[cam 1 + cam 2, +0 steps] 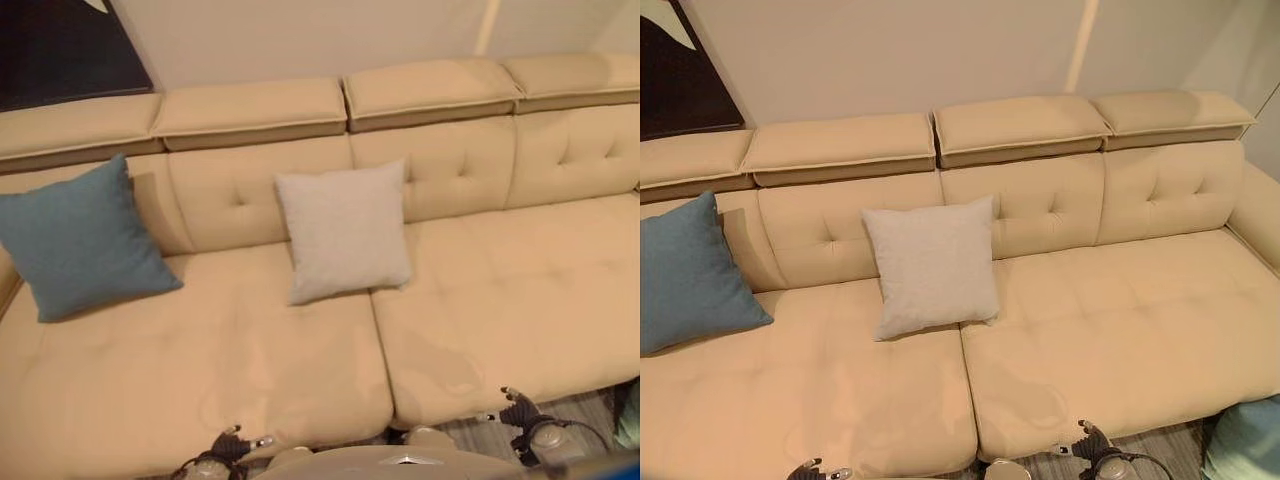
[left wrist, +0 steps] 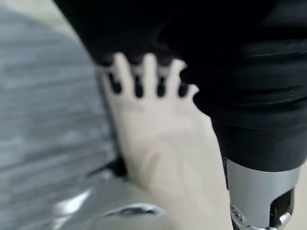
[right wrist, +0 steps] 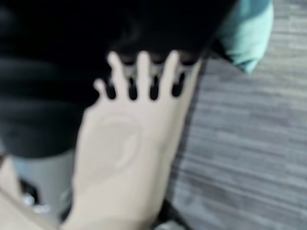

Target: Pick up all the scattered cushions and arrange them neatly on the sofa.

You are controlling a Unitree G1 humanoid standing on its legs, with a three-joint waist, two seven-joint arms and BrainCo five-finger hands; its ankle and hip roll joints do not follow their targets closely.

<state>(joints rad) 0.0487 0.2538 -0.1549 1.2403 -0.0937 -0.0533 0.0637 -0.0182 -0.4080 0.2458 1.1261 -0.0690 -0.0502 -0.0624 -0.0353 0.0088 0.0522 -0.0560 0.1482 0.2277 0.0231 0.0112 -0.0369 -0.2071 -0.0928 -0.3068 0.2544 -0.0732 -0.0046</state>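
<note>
From my head I look down on the beige sofa (image 1: 470,330): a blue cushion (image 1: 80,240) leans at its left end, and a pale grey cushion (image 1: 345,232) stands against the middle backrest. A light green cushion (image 1: 1245,440) lies on the floor by the sofa's right end. My left hand (image 2: 144,79) and right hand (image 3: 141,76) hang with fingers straight, holding nothing.

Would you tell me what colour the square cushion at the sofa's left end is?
Teal blue cushion, plain, no pattern; clearest in the left eye view.
</note>
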